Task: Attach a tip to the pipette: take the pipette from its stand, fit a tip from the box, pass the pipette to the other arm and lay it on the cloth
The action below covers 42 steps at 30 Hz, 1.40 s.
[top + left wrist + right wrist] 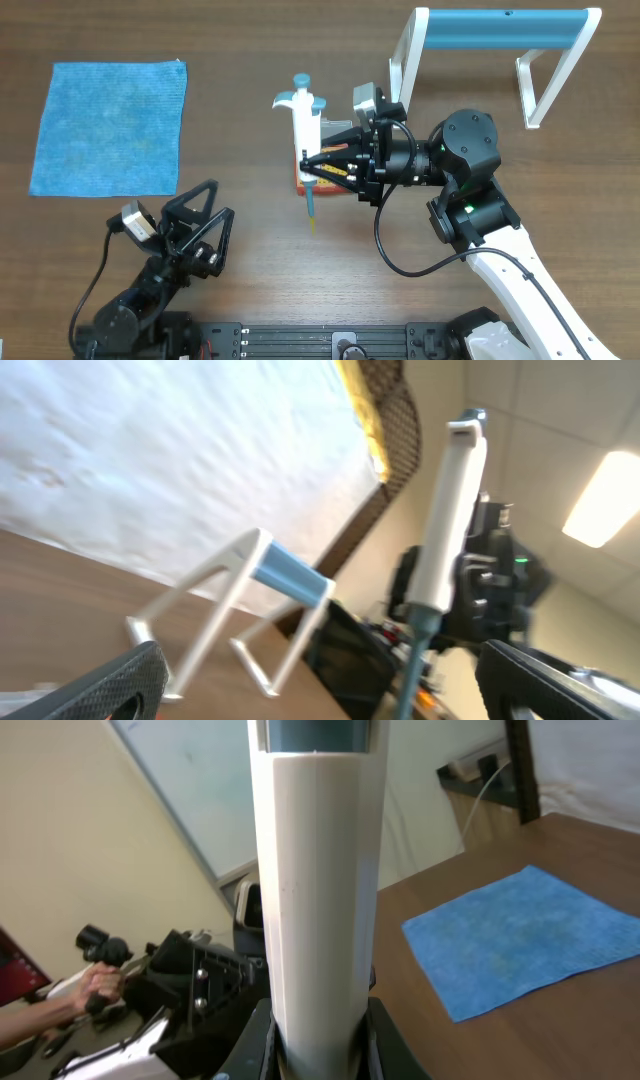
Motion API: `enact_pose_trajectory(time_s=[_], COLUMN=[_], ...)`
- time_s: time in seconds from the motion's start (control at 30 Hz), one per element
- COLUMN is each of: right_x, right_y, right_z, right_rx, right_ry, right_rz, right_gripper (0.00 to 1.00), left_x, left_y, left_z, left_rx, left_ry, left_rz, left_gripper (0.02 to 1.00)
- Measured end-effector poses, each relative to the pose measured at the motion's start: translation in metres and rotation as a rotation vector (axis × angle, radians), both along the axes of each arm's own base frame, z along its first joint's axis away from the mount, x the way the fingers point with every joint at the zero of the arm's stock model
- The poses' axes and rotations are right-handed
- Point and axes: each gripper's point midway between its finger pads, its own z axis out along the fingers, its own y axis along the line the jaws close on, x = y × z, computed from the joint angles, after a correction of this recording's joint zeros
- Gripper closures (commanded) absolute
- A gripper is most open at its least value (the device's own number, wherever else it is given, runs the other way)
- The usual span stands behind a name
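Observation:
My right gripper [312, 168] is shut on the white pipette [301, 130], which it holds above the table near the middle. The pipette's blue plunger [300, 80] points away from the arm bases, and a pale yellowish tip [312, 218] sits on its near end. Its white body [320, 890] stands between the right fingers [262, 1045]. The tip box [319, 126] lies under and behind the pipette. In the left wrist view the pipette [447, 520] hangs upright in front of the right arm [495, 585]. My left gripper [203, 212] is open, high at the front left. The blue cloth [110, 128] lies flat at the far left.
The pipette stand [500, 30], white legs with a blue bar, stands at the far right and is seen again as the stand [285, 575] in the left wrist view. The cloth [530, 940] and the left arm [190, 980] lie beyond the held pipette.

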Motion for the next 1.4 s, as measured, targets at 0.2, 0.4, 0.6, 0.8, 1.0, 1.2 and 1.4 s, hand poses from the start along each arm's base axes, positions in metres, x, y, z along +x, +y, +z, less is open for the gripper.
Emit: enact_pose_trajectory(time_s=[0.2, 0.4, 0.6, 0.8, 1.0, 1.2, 1.4], right_x=[-0.010, -0.003, 0.000, -0.001, -0.013, -0.015, -0.016], right_y=[0.000, 0.004, 0.005, 0.006, 0.018, 0.037, 0.052], right_z=[-0.002, -0.013, -0.012, -0.006, -0.003, -0.014, -0.018], right_rx=[-0.005, -0.017, -0.007, 0.006, 0.014, 0.005, 0.014], right_ry=[0.006, 0.039, 0.030, 0.072, 0.093, 0.135, 0.128], right_rz=[0.065, 0.080, 0.084, 0.087, 0.128, 0.143, 0.159], right_gripper=[0.923, 0.923, 0.923, 0.919, 0.923, 0.923, 0.923], left_x=[-0.016, -0.003, 0.011, 0.031, 0.032, 0.024, 0.022], left_y=[-0.018, -0.040, -0.052, -0.057, -0.060, -0.069, -0.082], left_z=[0.052, 0.102, 0.127, 0.104, 0.107, 0.110, 0.103], left_rx=[0.021, 0.095, 0.151, 0.163, 0.219, 0.242, 0.238], left_ry=[0.013, 0.089, 0.121, 0.211, 0.114, 0.061, 0.082], left_rz=[-0.145, -0.340, -0.477, -0.559, -0.602, -0.646, -0.708], left_gripper=[0.023, 0.023, 0.023, 0.023, 0.126, 0.123, 0.268])
